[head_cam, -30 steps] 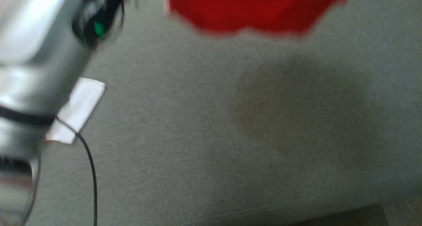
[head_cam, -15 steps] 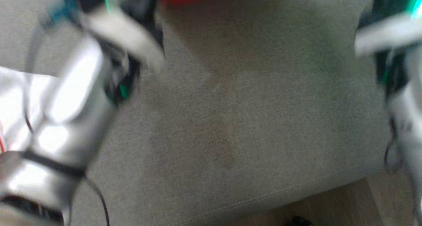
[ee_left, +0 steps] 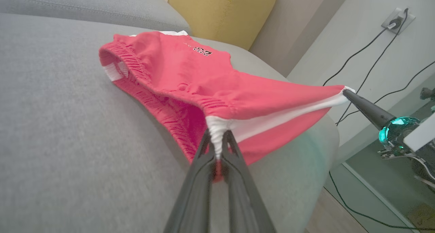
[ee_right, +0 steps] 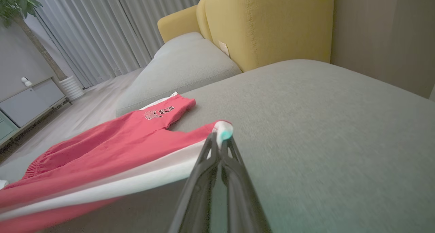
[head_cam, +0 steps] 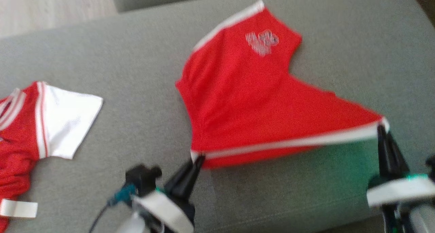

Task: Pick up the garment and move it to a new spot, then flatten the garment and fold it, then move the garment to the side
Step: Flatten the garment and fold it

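Red shorts with white side stripe and pale print, stretched taut above sofa, waistband corner pinched by closed left gripper, hem corner by closed right gripper

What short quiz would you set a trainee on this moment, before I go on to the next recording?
1. True or false: the left hand is shut on the red shorts at the gathered waistband.
2. The right hand pinches: A nothing; B an end of the white side stripe; C a towel.
3. What lies on the grey sofa to the robot's left of the shorts?
Key: 1 true. 2 B. 3 a red and white shirt.
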Robot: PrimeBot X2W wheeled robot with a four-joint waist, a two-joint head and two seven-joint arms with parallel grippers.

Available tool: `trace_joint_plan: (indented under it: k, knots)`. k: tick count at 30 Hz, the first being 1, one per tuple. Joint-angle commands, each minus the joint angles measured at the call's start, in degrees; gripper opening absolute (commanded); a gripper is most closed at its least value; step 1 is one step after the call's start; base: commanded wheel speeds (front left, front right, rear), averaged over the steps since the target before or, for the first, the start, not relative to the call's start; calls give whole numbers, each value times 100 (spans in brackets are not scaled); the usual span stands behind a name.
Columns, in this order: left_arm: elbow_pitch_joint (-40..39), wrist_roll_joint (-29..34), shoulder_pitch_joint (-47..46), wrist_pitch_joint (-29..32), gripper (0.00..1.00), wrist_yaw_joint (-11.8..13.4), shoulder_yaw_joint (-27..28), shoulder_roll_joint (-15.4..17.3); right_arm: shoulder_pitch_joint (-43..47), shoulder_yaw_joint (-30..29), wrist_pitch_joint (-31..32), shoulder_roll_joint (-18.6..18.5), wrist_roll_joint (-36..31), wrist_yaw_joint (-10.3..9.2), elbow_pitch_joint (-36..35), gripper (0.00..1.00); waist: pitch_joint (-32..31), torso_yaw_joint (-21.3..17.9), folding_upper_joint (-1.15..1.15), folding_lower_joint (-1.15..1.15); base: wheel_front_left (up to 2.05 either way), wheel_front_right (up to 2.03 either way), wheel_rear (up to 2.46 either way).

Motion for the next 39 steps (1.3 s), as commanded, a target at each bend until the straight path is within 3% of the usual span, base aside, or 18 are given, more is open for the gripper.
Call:
trace_joint_plan:
  k: [1,11,17,24,30,39]
  knots:
    - [-294,125,207,-34,0,-34,277,27,362,-12,-26,-194,59,-4,-307,0,-549,194,0,0,0,0,0]
    - [-842,478,1112,-34,0,-34,164,145,1674,-727,517,-319,-30,-4,-1477,0,-784,452,0,0,0,0,0]
    - [-966,133,887,-35,0,-34,-88,141,1316,-1025,1380,-158,-344,-4,-1831,0,-660,649,0,0,0,0,0]
    - [-674,-1034,-313,55,0,-34,-685,-113,-233,-1076,2213,-179,-515,-4,-1235,0,-221,1052,0,0,0,0,0]
    - [-284,-2313,-1274,261,0,-34,-753,-377,-1512,-1187,2818,-275,-426,-4,-517,0,129,1290,0,0,0,0,0]
    - [313,-3182,-2001,225,0,-34,-703,-513,-2811,-608,3224,-548,-550,-4,578,0,504,1508,0,0,0,0,0]
